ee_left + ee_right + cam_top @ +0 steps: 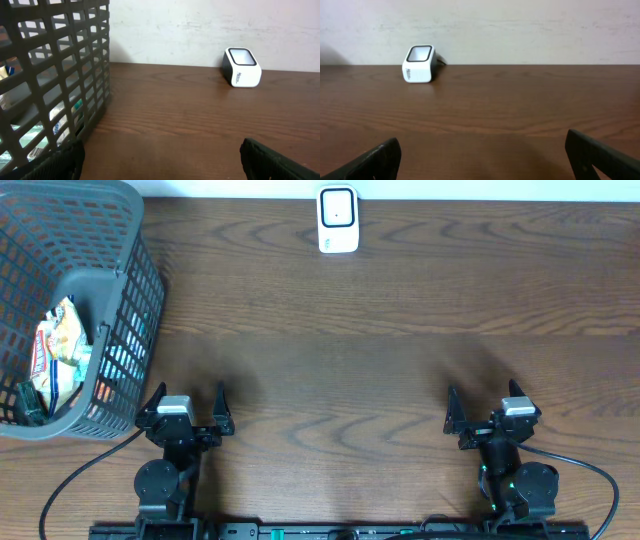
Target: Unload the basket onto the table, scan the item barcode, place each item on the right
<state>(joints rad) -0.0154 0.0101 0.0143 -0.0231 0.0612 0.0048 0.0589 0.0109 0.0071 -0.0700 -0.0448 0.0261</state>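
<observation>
Overhead view: left and right jaws spread wide, empty; white scanner point(338, 220) well ahead; snack packet point(60, 345) in grey basket point(138, 295)

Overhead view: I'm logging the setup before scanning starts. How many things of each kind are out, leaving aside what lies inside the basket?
grey mesh basket: 1
white barcode scanner: 1
open two-finger grippers: 2, the left gripper and the right gripper
Total: 4
</observation>
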